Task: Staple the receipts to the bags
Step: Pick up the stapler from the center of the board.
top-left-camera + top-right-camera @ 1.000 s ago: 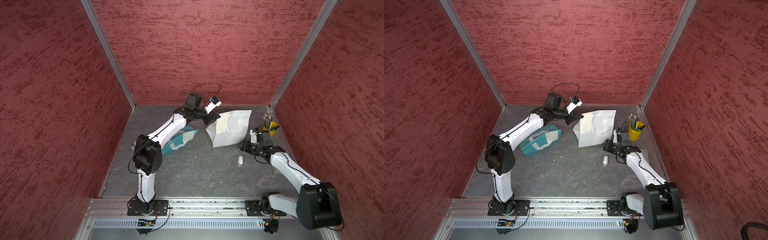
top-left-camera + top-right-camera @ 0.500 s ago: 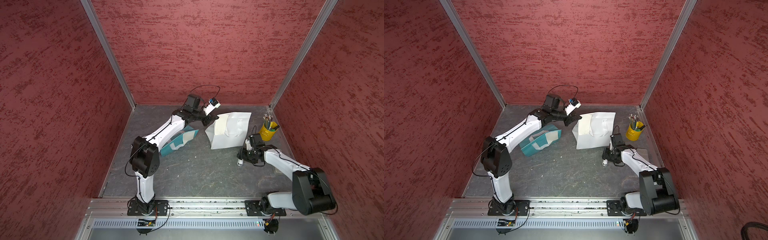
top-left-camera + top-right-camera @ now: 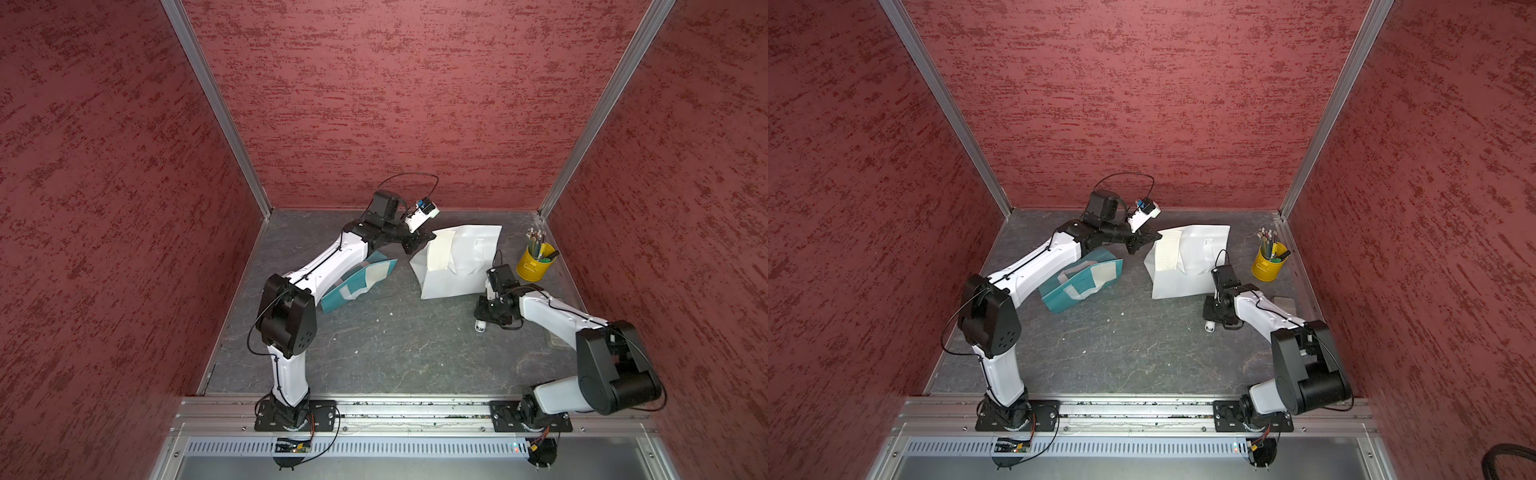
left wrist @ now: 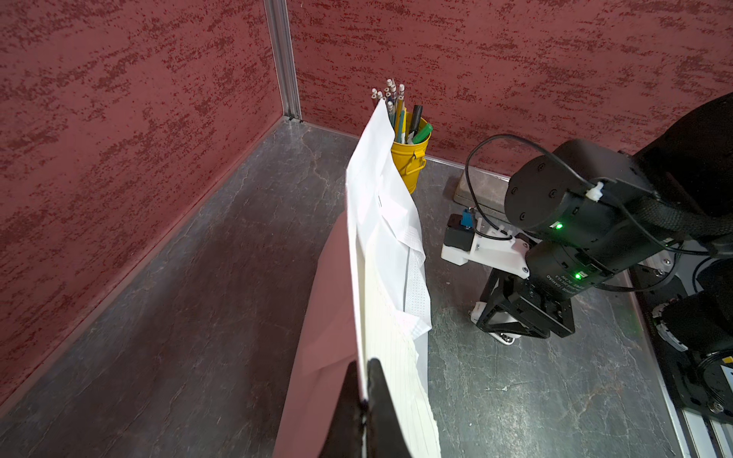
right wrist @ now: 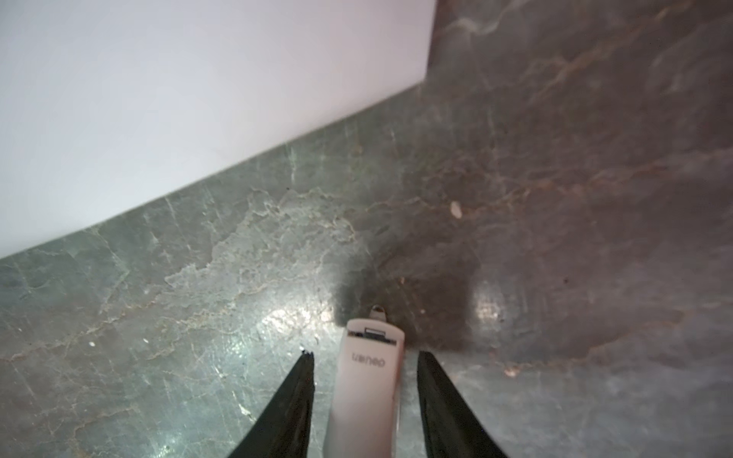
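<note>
The white bag (image 3: 461, 266) lies at the back of the floor with one corner lifted. An off-white receipt (image 3: 440, 251) lies along that corner. My left gripper (image 4: 363, 368) is shut on the bag's edge and the lined receipt (image 4: 396, 357) together. The teal bag (image 3: 1075, 286) lies flat under the left arm, with another receipt (image 3: 1102, 272) on it. A small white stapler (image 5: 369, 380) lies on the floor in front of the white bag. My right gripper (image 5: 365, 353) is open and low over it, one finger on each side with a gap to each.
A yellow cup of pencils (image 3: 534, 266) stands by the right wall, behind the right arm. A flat grey pad (image 3: 1283, 303) lies on the floor next to that wall. Red walls close in the floor on three sides.
My right gripper has moved from beside the yellow cup to the stapler and come down around it, its jaws narrowing. The left gripper has kept its hold on the bag corner.
</note>
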### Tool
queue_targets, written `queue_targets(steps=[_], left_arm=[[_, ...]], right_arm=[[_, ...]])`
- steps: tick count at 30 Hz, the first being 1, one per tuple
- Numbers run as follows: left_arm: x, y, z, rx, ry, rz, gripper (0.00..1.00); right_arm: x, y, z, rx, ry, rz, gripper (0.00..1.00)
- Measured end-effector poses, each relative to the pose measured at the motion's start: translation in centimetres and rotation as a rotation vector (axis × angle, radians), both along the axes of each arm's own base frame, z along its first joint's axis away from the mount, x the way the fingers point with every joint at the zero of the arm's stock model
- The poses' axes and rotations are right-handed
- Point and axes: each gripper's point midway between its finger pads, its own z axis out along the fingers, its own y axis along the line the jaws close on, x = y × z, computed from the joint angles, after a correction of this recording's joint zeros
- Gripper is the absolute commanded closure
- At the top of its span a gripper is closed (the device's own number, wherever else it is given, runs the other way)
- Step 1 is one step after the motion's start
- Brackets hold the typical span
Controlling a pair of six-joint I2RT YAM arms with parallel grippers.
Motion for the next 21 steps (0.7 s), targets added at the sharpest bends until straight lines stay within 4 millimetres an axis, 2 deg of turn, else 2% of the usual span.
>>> queue_targets(steps=[5,10,16,21], left_arm=[[0.00,0.00,0.00,0.000,-0.001,0.000,1.00],[-0.04,0.02,-0.12,0.002,0.001,0.000,1.00],[-0.03,0.02,-0.17,0.002,0.000,-0.001,1.00],[-0.15,0.14,-0.21,0.004,0.000,0.002,1.00]], right_arm=[[0.50,-0.04,-0.38,-0.023,0.009,0.011,0.62],[0.13,-0.02,-0.86,-0.031,0.032,0.019,0.63],[0.02,0.05,-0.84,-0.030,0.036,0.019,0.91],[0.08,0.07,-0.70,-0.029,0.030,0.023,1.00]])
